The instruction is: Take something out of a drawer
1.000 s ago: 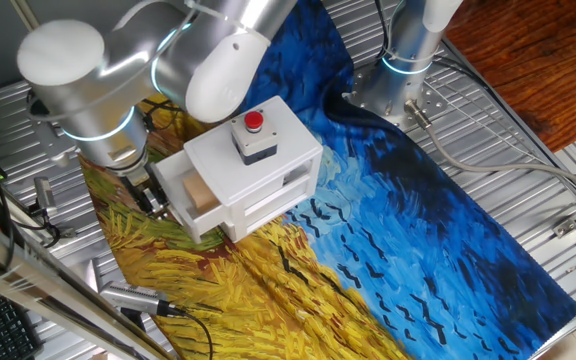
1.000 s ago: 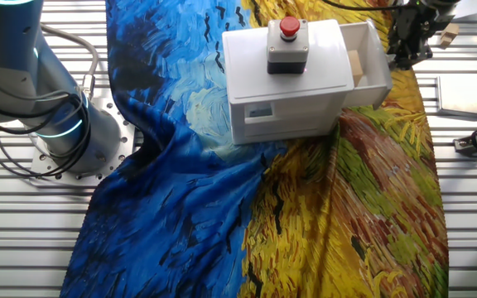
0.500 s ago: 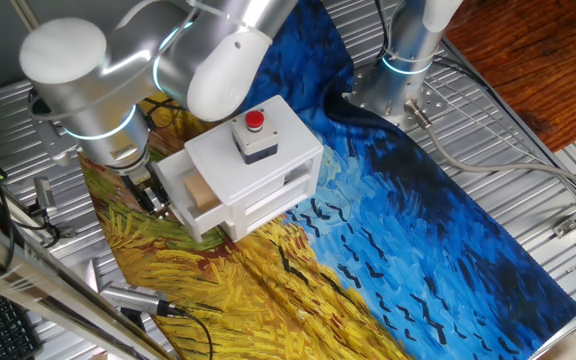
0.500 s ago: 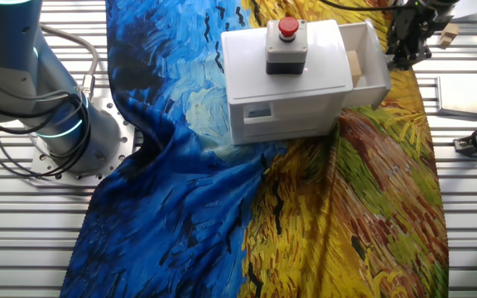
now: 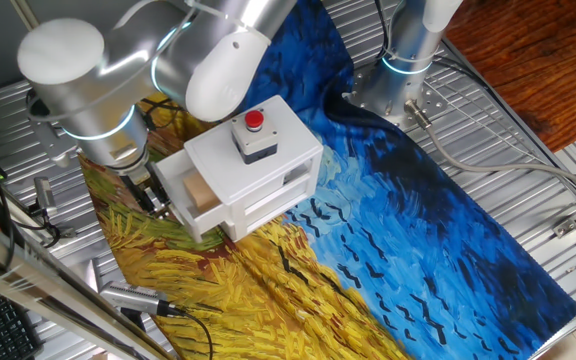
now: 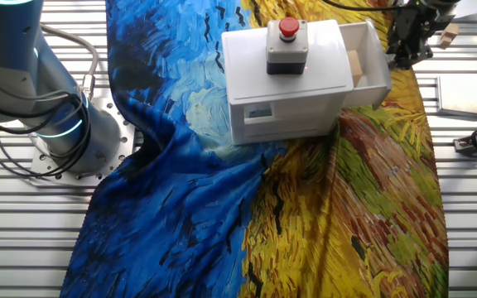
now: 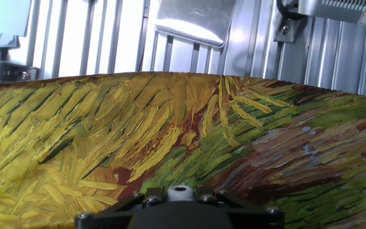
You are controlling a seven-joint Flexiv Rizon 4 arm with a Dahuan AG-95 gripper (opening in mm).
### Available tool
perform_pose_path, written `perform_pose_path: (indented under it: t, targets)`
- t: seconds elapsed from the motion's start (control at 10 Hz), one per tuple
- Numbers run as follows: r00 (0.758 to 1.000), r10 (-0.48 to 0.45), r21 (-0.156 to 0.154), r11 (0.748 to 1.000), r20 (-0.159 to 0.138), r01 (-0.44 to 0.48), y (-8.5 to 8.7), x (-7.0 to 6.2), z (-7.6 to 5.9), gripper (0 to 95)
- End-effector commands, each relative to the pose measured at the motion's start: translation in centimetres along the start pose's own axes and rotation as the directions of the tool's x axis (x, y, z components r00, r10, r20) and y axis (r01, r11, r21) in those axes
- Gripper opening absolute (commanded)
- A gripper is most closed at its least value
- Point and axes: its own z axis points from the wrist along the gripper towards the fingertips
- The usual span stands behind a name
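Gripper [image 5: 151, 197] low at the outer end of the pulled-out drawer [image 5: 196, 205], just beside its front face; jaw spacing impossible to tell, fingers lost in dark clutter in one fixed view and hidden in the hand view, where only the dark mount shows above the yellow painted cloth [image 7: 107, 146]. Nothing seen held. Same gripper [image 6: 407, 37] in the other fixed view, dark, close to the drawer [image 6: 369, 62] front.

No visible change from half a second or a second ago: arm, drawer and block all in the same places.

Small tan block [image 5: 200, 192] inside the open drawer, wood-coloured, plain, rectangular, resting near the box side of the tray; also seen as a pale tan block [image 6: 354, 66] in the other fixed view. White box [image 5: 258, 170] on the cloth-covered counter [image 5: 528, 180], red button [image 5: 254, 122] with grey base on top
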Motion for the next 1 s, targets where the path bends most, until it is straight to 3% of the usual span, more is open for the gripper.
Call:
perform_pose_path:
  t: [0.1, 0.2, 0.6, 0.8, 0.9, 1.0]
  targets:
    - [1.0, -0.021, -0.011, 1.0, 0.013, 0.021, 0.0, 0.2, -0.2, 0.0]
    - [0.999, -0.038, -0.02, 0.999, 0.019, 0.039, 0.0, 0.7, -0.5, 38.0]
    - [0.997, -0.078, -0.009, 0.997, 0.024, 0.078, 0.0, 2.9, -1.2, 38.0]
    - [0.995, -0.101, 0.006, 0.995, 0.02, 0.101, 0.3, 3.6, -2.4, 38.0]
    - [0.994, -0.11, 0.01, 0.994, 0.017, 0.11, 0.3, 3.6, -2.8, 19.0]
    - [0.993, -0.114, 0.009, 0.993, 0.016, 0.114, 0.5, 3.7, -3.7, 19.0]
